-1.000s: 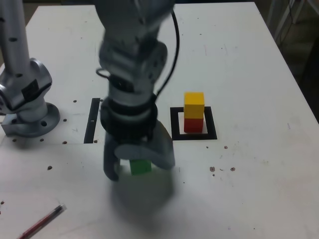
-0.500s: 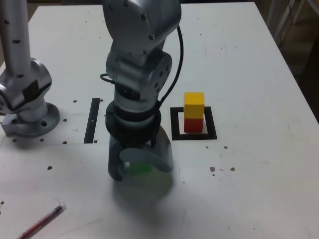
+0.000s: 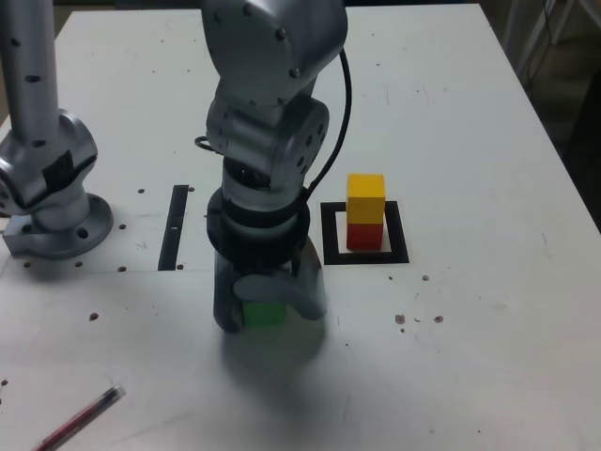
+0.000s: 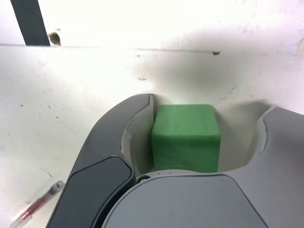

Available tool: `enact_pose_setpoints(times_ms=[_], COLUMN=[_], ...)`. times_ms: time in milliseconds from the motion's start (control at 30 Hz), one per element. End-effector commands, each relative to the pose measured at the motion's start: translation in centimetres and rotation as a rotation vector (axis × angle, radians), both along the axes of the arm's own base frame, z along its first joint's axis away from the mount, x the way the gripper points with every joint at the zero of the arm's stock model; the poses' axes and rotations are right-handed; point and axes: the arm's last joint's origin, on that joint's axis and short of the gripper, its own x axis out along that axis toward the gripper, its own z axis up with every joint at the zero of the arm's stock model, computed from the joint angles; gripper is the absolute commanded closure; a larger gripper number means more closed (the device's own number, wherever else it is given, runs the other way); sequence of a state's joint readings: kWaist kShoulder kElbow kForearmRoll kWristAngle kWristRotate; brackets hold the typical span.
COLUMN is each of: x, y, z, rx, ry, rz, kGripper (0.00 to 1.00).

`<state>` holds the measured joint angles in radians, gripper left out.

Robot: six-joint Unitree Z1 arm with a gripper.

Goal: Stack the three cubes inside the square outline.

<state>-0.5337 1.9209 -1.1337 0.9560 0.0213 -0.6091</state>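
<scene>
Between my jaws, near the front of the table (image 3: 488, 376), the green cube (image 3: 263, 314) is sitting on the white surface, and I am watching the gripper (image 3: 269, 308) closing in on it. A second ago the jaws were spread wide around the cube; now they are drawing in from both sides. On the wrist view the green cube (image 4: 186, 137) is touching one finger (image 4: 137, 123), while a gap is showing on the other side, so the jaws are only part-way closed and I am not calling it a grip yet. The cube is resting on the table, not lifted.

Further back and to the exterior view's right, the yellow cube (image 3: 365, 198) is standing on the red cube (image 3: 364, 235) inside the square outline (image 3: 331, 235), so two of the three are already stacked and green is the last one I am going after. On the exterior view's left, the narrow black strip (image 3: 175, 228) and the arm's base (image 3: 52, 202) are lying well apart from the work, and a red pen (image 3: 80, 419) is lying at the near left
</scene>
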Motion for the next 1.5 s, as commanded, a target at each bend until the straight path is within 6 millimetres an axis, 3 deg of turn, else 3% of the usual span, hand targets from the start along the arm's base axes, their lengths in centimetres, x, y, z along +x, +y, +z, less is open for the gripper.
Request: enact_pose_setpoints(times_ms=[0, 200, 433, 767, 1033, 1167, 1467], x=[-0.2, -0.6, -0.6, -0.5, -0.5, -0.8, -1.8], y=[0.4, 0.7, 0.6, 0.5, 0.6, 1.2, 5.3], z=[0.3, 1.3, 2.1, 2.4, 3.3, 5.4, 13.5], rx=[0.012, 0.013, -0.006, -0.023, -0.029, -0.013, -0.002], ry=[0.008, 0.017, 0.015, -0.011, -0.035, -0.063, -0.099], rz=[0.003, 0.007, 0.010, 0.004, -0.008, -0.011, -0.052], kGripper=[0.33, 0.41, 0.57, 0.65, 0.82, 0.86, 0.87])
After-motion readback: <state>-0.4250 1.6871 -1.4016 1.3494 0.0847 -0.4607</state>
